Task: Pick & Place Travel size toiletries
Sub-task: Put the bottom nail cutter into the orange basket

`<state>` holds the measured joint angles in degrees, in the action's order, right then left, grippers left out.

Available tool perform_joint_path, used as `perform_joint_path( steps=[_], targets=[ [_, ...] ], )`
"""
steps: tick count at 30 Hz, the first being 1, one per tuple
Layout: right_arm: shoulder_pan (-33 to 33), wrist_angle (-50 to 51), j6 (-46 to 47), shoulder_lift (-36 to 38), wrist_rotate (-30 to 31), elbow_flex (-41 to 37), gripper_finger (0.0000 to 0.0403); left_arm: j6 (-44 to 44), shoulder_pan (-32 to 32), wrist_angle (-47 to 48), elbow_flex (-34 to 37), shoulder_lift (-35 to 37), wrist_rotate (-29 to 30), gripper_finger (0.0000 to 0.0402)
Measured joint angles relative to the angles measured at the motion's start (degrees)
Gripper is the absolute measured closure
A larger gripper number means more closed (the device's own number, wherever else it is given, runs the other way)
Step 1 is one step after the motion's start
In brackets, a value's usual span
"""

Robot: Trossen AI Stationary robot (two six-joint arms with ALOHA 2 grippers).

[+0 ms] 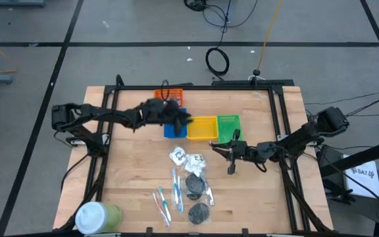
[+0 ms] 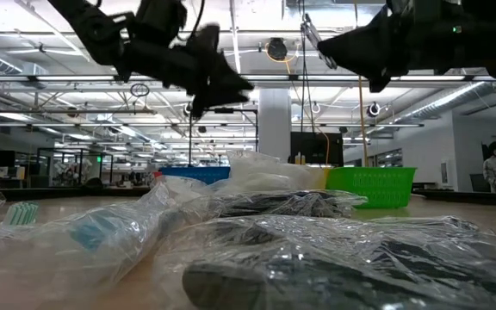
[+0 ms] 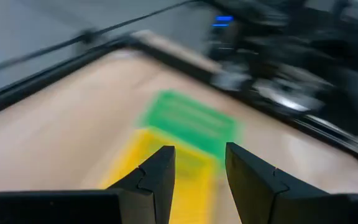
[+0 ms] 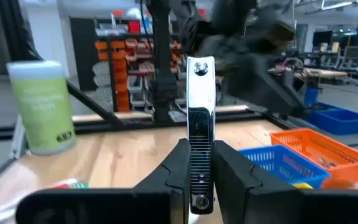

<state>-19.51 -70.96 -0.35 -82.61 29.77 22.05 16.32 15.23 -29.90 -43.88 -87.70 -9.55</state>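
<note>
My right gripper (image 1: 217, 147) hangs over the table's middle, in front of the green tray, and is shut on a short silvery stick (image 4: 199, 93). My left gripper (image 1: 184, 120) hovers open above the blue tray (image 1: 171, 129); its wrist view shows empty fingers (image 3: 199, 152) over the yellow and green trays. On the near half of the table lie white wrinkly packets (image 1: 179, 157), dark round discs (image 1: 194, 185) in clear wrap and thin toothbrushes (image 1: 176, 187). My right gripper pinches the silvery stick between its two fingers (image 4: 178, 163) near one end (image 4: 199, 142). The fingers reach level toward the table's left, and the stick is lifted clear of the table. Its free end with a rivet (image 4: 199, 68) sticks out past the fingertips.
The blue tray, a yellow tray (image 1: 201, 128) and a green tray (image 1: 228, 126) stand in a row across the far middle, with an orange tray behind the blue one. A large green cylinder with a white cap (image 1: 97, 216) sits at the near left corner. A dark frame (image 1: 283, 125) borders the table.
</note>
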Motion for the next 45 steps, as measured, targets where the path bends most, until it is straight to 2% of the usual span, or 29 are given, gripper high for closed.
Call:
perform_joint_path(
  steps=[3, 6, 10, 15, 18, 24, 32, 36, 40, 45],
  targets=[
    [-0.02, -1.28, -0.86, 0.01, -0.05, -0.38, 0.0368, -10.9, -5.94, -4.01, 0.0, 0.0, -2.75, 0.0261],
    [-0.04, -1.85, -1.52, 0.01, -0.03, -0.38, 0.0368, -21.25, -11.92, -6.83, 0.0, -0.02, -2.79, 0.0261],
    [-0.07, -2.11, -1.09, 0.01, -1.2, -0.38, 0.0368, -29.1, -18.14, -11.32, 0.0, -0.04, 2.74, 0.0261],
    [-0.11, -4.8, -1.93, 0.01, -3.07, -0.36, 0.0368, -25.99, -21.38, -15.07, -1.9, -1.38, 9.85, 0.0261],
    [-0.11, -4.74, -2.22, 0.01, -3.07, -0.36, 0.0368, -22.61, -21.35, -14.96, -4.51, -4.24, 8.31, 0.0261],
    [-0.81, -6.51, -3.44, -0.02, -4.49, -0.34, 0.0368, -22.2, -21.11, -14.76, -10.39, -11.68, 5.7, 0.0252],
    [-2.03, -7.15, -6.0, -0.02, -4.37, -0.29, 0.0368, -23.89, -20.51, -15.11, -13.7, -13.42, 5.5, 0.0159],
    [-1.99, -6.88, -6.17, -0.02, -4.34, -0.29, 0.0368, -23.39, -20.51, -15.23, -13.71, -13.07, 5.54, 0.0132],
    [-1.99, -6.84, -6.16, -0.02, -4.34, -0.29, 0.0368, -21.13, -20.51, -15.24, -13.73, -13.14, 5.54, 0.0127],
    [-1.99, -6.82, -6.15, -0.02, -4.34, -0.29, 0.0368, -21.14, -20.55, -15.81, -13.73, -13.16, 5.54, 0.0145]
  ],
)
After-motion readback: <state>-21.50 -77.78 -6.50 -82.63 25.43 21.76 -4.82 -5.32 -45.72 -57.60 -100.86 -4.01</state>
